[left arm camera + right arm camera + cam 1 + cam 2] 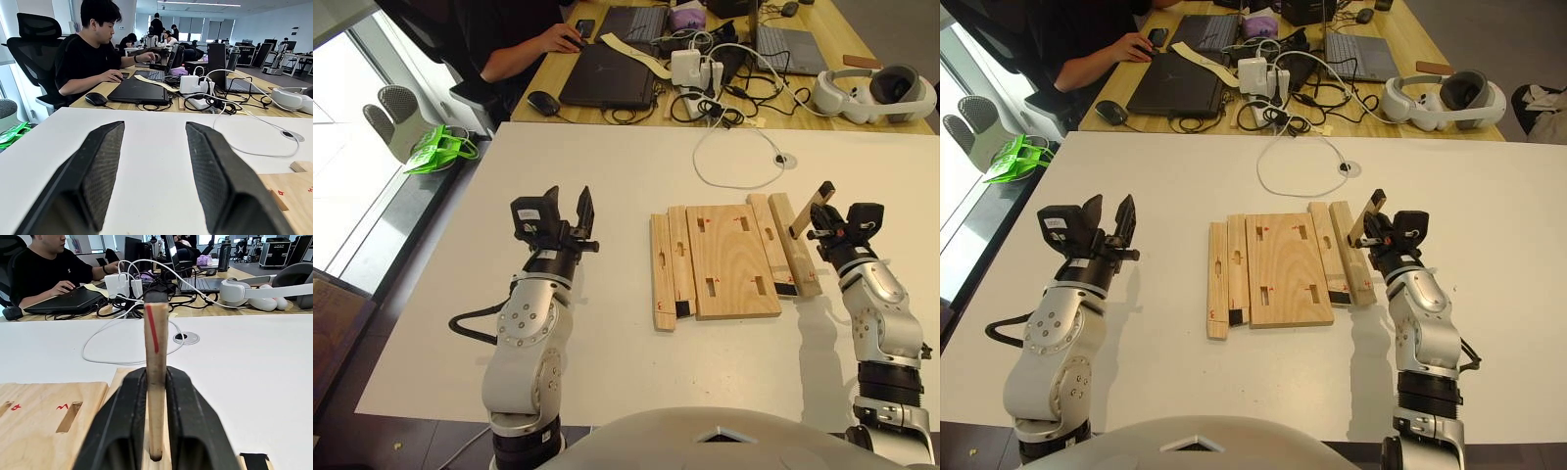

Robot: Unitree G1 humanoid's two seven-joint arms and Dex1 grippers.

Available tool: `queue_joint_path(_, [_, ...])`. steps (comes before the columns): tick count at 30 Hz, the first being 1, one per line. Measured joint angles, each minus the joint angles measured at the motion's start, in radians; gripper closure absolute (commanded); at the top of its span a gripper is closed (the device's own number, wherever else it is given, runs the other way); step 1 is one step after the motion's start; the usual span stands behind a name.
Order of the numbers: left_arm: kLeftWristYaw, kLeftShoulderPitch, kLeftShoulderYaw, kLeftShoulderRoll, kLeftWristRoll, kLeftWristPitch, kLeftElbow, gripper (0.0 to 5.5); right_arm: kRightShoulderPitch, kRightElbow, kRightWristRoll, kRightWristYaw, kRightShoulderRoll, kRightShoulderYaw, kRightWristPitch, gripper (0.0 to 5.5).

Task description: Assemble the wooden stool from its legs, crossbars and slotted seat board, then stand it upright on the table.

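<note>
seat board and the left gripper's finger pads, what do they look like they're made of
Seat board: pale, bare-looking wood; grain lines show and the surface is matte, with no gloss or paint coat visible. Finger pads of the left gripper: black with a fine dimpled texture, likely rubber or moulded plastic; the look leaves that open.

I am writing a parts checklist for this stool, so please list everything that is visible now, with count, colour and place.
table: 1, white, under everything.
seat board: 1, light wood, four slots, flat at table centre.
wooden bars: 5, light wood, flat, two left of the board, three right.
held bar: 1, light wood, red-marked, tilted.
cable: 1, white, looped behind the board.
headset: 1, white, back desk.
black laptop: 1, back desk.
left gripper: black, open, over the table's left.
right gripper: black, shut on held bar.
</note>
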Motion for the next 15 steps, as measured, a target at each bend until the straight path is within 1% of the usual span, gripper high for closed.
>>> queue_joint_path(4, [0.0, 0.001, -0.001, 0.0, 0.0, -0.009, 0.0, 3.2, 0.0, -0.001, -0.016, 0.015, -0.007, 0.011, -0.016, 3.88])
queue_joint_path(9, [0.0, 0.003, -0.001, 0.0, 0.0, -0.011, 0.0, 3.2, -0.006, -0.103, -0.006, 0.024, -0.007, 0.02, -0.009, 3.88])
queue_joint_path(10, [0.0, 0.005, -0.001, 0.0, 0.0, -0.012, 0.001, 3.2, -0.027, -0.133, 0.009, 0.012, -0.007, 0.015, 0.004, 3.88])
queue_joint_path(13, [0.001, 0.011, 0.0, 0.0, 0.0, -0.014, 0.001, 3.2, -0.172, -0.221, 0.041, -0.053, -0.005, -0.009, 0.051, 3.88])
queue_joint_path(15, [0.002, 0.013, -0.003, -0.001, 0.0, -0.015, 0.001, 3.2, -0.301, -0.238, 0.051, -0.103, -0.003, -0.01, 0.09, 3.88])
